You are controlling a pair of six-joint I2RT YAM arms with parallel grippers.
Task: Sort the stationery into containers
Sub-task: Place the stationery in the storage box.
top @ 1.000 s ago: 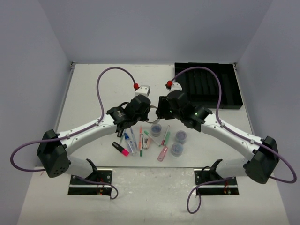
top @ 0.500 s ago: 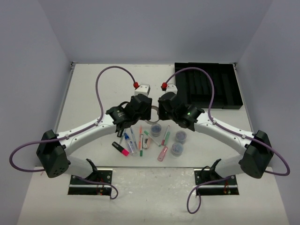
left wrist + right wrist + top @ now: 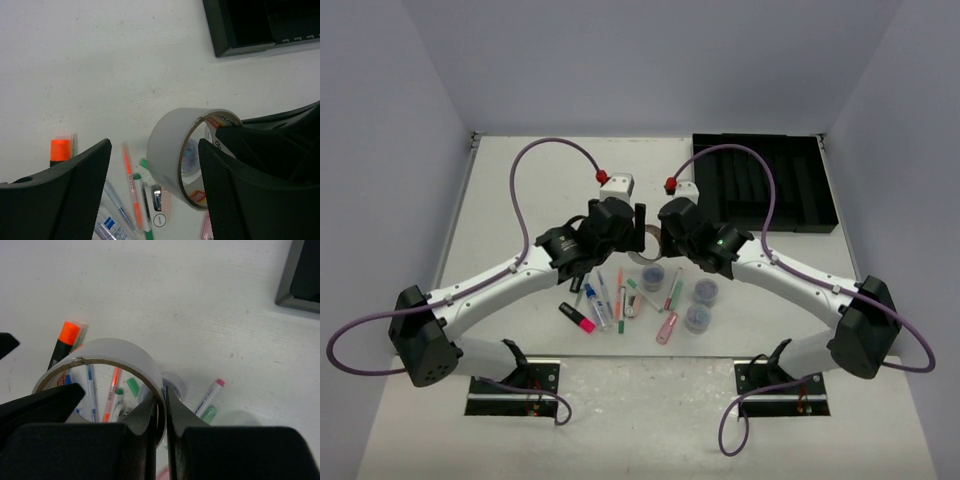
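Both arms stretch forward from their bases at the near edge, elbows out, wrists meeting over the middle of the counter (image 3: 510,200). Under them lie the loose pens (image 3: 610,300) and three tubs (image 3: 706,291). The right tool (image 3: 160,396) is pinched narrow on the wall of the tape roll (image 3: 112,347), one finger inside and one outside, holding it on edge over the pens. The left tool (image 3: 155,145) stands wide, a finger to either side of the roll. The black tray (image 3: 807,185) sits at the far right corner.
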